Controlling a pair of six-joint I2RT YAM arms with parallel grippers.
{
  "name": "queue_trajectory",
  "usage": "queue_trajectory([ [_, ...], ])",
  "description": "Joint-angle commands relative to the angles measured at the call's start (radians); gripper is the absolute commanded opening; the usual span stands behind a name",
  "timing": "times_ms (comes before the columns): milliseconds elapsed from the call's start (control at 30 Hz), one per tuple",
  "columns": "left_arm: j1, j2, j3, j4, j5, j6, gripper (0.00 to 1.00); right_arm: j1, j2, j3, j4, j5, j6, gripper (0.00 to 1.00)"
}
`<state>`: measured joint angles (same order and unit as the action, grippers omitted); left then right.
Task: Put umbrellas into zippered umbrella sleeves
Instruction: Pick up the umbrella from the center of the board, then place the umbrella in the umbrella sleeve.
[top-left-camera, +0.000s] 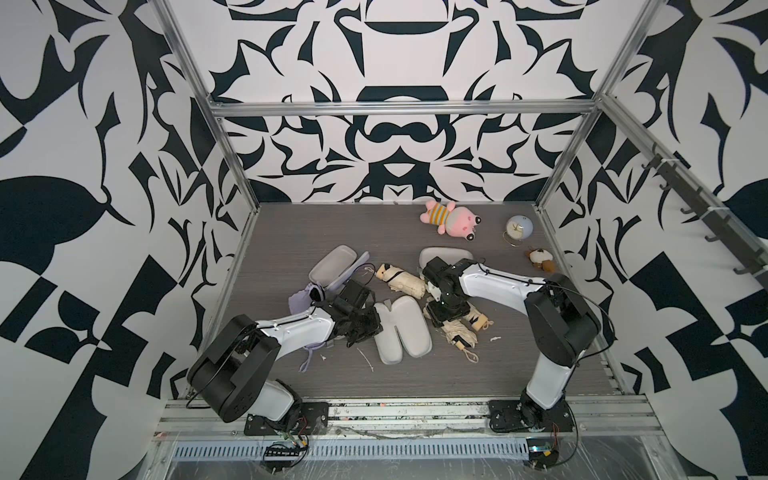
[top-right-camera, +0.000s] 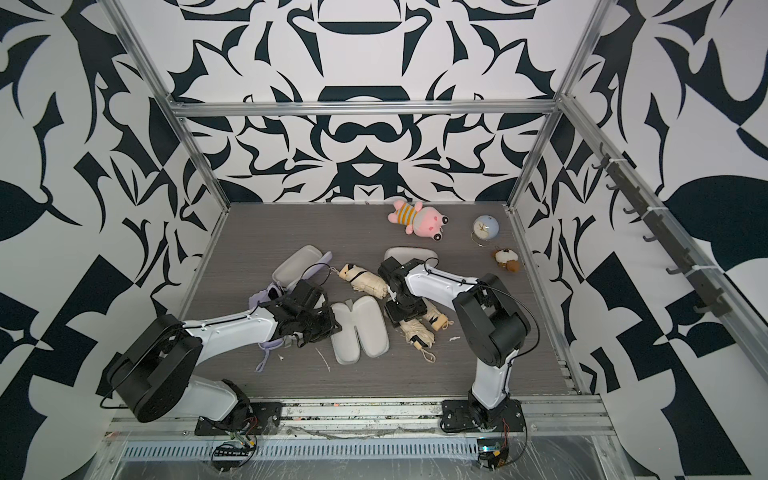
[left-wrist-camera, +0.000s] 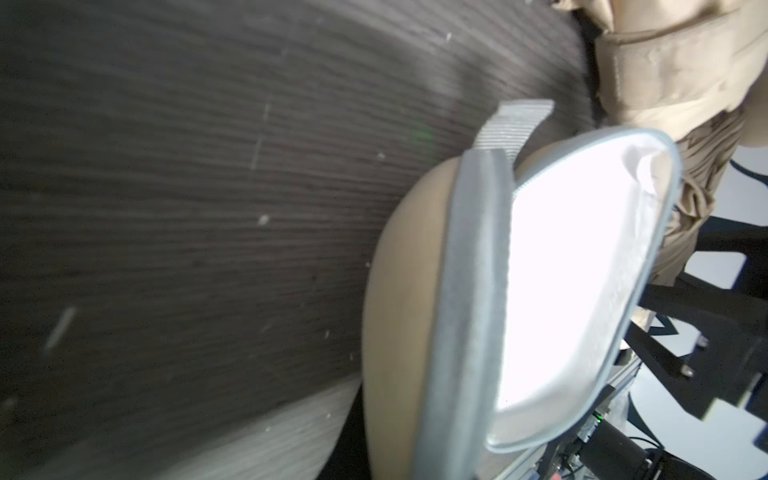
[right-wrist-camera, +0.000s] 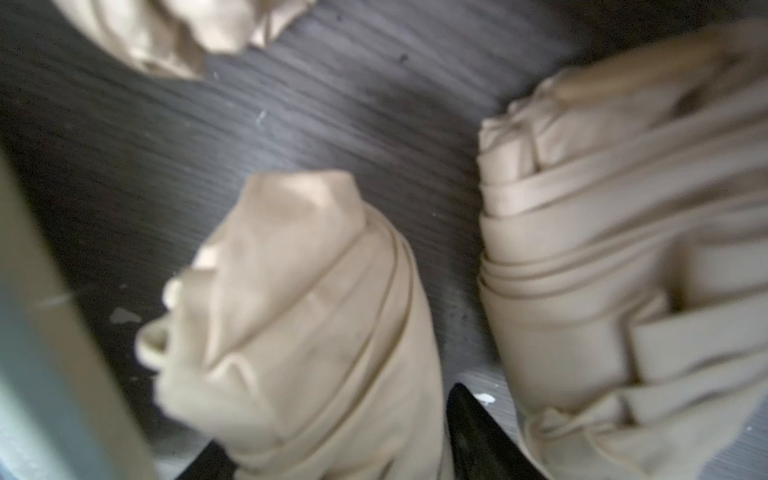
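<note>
An open beige zippered umbrella sleeve (top-left-camera: 401, 328) lies mid-table, its pale lining up. My left gripper (top-left-camera: 368, 326) is at its left edge, and in the left wrist view the sleeve's rim (left-wrist-camera: 469, 311) runs into the jaws, gripped. My right gripper (top-left-camera: 442, 320) points down over two cream umbrellas (top-left-camera: 461, 332). In the right wrist view one cream umbrella (right-wrist-camera: 311, 311) fills the span between the black fingers (right-wrist-camera: 482, 440), with another (right-wrist-camera: 623, 249) beside it. A third cream umbrella (top-left-camera: 401, 280) lies farther back. The lavender umbrella (top-left-camera: 307, 299) sits by an open lavender-edged sleeve (top-left-camera: 332, 266). Another sleeve (top-left-camera: 446, 253) lies behind the right arm.
A pink plush toy (top-left-camera: 451, 218), a small round clock (top-left-camera: 518, 228) and a brown plush (top-left-camera: 540, 259) sit at the back right. Metal frame posts (top-left-camera: 232, 166) and patterned walls close in the grey table (top-left-camera: 519, 365). White scraps (top-left-camera: 365, 359) lie near the front.
</note>
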<state>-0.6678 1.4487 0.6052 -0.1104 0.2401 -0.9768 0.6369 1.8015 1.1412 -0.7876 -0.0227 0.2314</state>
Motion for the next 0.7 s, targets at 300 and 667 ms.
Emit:
queue_trajectory([
  [300, -0.038, 0.007, -0.022, 0.101, -0.045, -0.088, 0.08, 0.007, -0.312, 0.090, -0.041, 0.026, 0.187, 0.22],
  [667, -0.144, 0.137, -0.011, 0.347, -0.060, -0.220, 0.00, 0.266, -0.361, -0.093, 0.576, 0.584, 0.568, 0.00],
])
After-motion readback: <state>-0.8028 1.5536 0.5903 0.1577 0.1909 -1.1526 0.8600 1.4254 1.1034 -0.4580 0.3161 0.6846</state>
